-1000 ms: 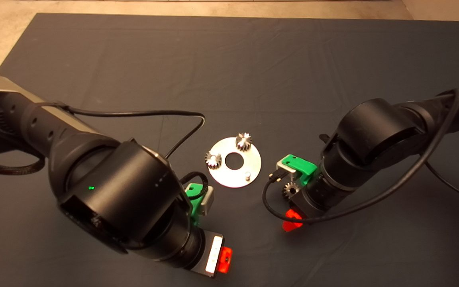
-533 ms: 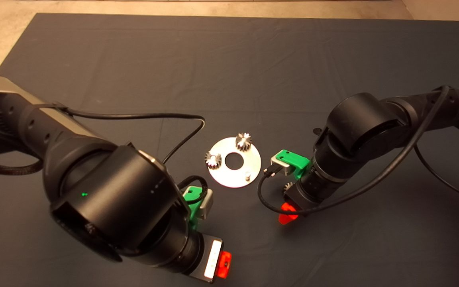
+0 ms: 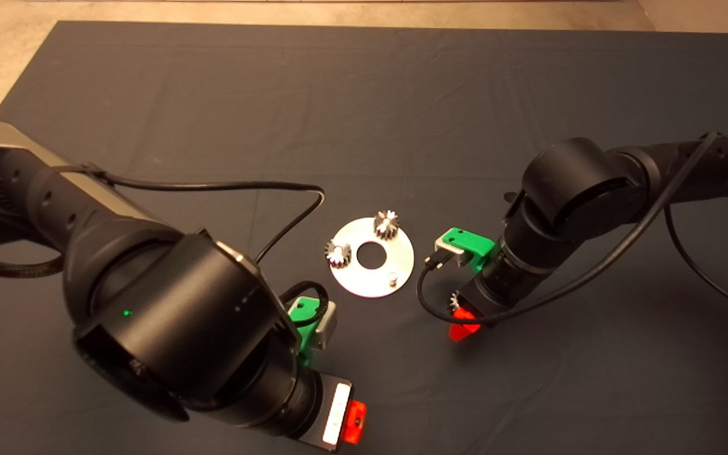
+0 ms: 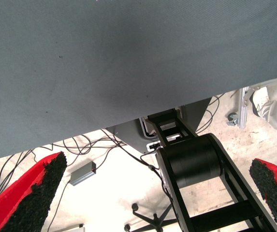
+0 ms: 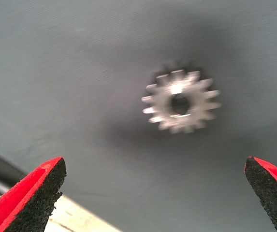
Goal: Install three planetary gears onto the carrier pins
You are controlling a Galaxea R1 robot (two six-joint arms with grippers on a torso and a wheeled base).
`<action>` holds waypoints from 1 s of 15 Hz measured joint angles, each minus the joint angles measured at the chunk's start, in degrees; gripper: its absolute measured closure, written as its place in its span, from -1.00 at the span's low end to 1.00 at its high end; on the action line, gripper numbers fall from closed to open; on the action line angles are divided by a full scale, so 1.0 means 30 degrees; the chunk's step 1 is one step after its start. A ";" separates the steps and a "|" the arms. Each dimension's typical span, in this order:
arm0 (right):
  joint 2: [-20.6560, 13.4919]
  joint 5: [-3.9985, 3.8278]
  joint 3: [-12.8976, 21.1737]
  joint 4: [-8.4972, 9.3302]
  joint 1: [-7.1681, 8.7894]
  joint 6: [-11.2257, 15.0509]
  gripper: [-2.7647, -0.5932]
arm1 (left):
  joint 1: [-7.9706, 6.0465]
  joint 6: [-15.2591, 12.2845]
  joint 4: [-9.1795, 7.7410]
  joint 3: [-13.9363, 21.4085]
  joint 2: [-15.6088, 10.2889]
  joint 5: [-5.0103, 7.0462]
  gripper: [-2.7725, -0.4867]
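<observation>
Since a second ago, the right gripper [image 3: 462, 319] has slid a little away from the near edge of the worktop and now hangs over the last small dark steel gear with shiny teeth [image 5: 180, 100]. That gear lies flat on the dark mat [image 3: 364, 95], just right of the flat shiny round metal disc [image 3: 373, 281], and nothing holds it. The right fingers [image 5: 29, 200] are wide open, one on each side of the gear.

Two more small toothed gears [image 3: 387, 224] [image 3: 338, 253] already sit on pins on the disc. One short silver pin [image 3: 393, 277] is bare. So two are done and one is left.

The left gripper [image 3: 346, 422] waits by the near edge, fingers wide open, holding nothing.
</observation>
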 joint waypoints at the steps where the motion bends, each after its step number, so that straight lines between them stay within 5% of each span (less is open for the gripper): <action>1: -0.0055 -0.0008 -0.0065 -0.0178 0.0004 -0.0233 -0.99 | 0.0000 -0.0020 -0.0001 0.0024 0.0000 0.0000 -0.98; 15: -0.0187 0.0016 -0.0370 -0.1931 -0.0841 -0.1342 -0.99 | 0.0004 -0.0037 -0.0001 0.0065 -0.0004 0.0000 -0.98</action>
